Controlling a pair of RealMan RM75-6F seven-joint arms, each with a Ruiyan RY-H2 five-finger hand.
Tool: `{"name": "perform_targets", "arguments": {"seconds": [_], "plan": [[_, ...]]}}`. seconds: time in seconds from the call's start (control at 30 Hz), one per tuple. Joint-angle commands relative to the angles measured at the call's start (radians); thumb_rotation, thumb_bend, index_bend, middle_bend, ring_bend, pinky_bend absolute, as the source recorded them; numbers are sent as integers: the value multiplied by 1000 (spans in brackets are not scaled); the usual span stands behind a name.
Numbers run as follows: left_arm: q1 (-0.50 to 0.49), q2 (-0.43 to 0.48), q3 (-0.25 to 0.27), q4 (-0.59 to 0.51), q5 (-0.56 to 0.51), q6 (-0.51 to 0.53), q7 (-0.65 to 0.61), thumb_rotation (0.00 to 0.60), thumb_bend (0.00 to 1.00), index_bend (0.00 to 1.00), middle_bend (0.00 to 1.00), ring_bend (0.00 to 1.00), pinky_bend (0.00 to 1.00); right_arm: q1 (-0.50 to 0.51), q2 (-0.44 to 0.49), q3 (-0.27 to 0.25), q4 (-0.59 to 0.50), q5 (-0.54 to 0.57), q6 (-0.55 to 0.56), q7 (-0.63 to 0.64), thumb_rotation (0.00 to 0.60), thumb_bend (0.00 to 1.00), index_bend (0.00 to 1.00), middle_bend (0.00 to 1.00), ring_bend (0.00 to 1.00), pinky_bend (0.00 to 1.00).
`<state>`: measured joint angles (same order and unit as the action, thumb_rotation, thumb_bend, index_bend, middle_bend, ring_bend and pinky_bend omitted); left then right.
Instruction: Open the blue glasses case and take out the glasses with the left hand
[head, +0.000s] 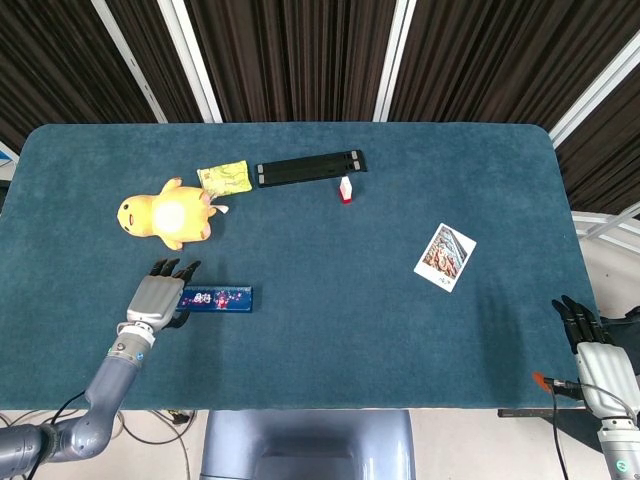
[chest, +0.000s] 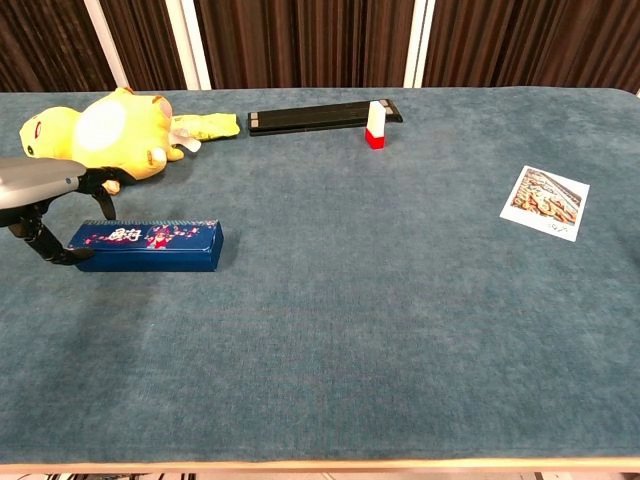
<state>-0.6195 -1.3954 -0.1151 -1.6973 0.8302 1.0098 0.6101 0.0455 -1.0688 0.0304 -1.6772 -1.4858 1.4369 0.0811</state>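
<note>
The blue glasses case (head: 216, 298) (chest: 150, 245), long and closed with a floral print, lies on the teal table near the front left. My left hand (head: 159, 297) (chest: 45, 195) hovers at the case's left end, fingers spread above it and thumb low beside the end; it holds nothing. My right hand (head: 590, 345) rests off the table's front right corner, fingers extended, holding nothing. The chest view does not show the right hand. The glasses are hidden inside the case.
A yellow plush toy (head: 165, 214) (chest: 95, 133) lies just behind the left hand. Further back are a yellow packet (head: 224, 177), a black strip (head: 309, 167) and a small red-and-white block (head: 346, 189). A photo card (head: 445, 256) lies at the right.
</note>
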Motion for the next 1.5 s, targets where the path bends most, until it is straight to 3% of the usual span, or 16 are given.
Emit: {"name": "perform_targets", "arguments": {"seconds": [0.03,0.8,1.07,1.3,1.5], "plan": [[-3,0,4,1,-2,2,-5,600,364,12,280,0,49,0,0,0,-1,0,0,0,600,128,0,0,0,199],[-27,-18,21,33,-13,10,-33,600,490,49,316,0,63,0,2,0,-6,6,-4,-3,600,128,0,0,0,199],[-46,-49,16,87,-47,4,-19,600,489,45,256,0,63,0,4,0,-9,8,-6,-3,600,128,0,0,0,199],[-67,-85,3,142,-54,14,-11,600,477,0,118,0,62,0,5,1,-13,13,-9,-3,600,128,0,0,0,199],[-77,-110,-19,183,-22,45,-24,600,398,0,54,0,60,0,6,1,-15,17,-12,-5,600,128,0,0,0,199]]}}
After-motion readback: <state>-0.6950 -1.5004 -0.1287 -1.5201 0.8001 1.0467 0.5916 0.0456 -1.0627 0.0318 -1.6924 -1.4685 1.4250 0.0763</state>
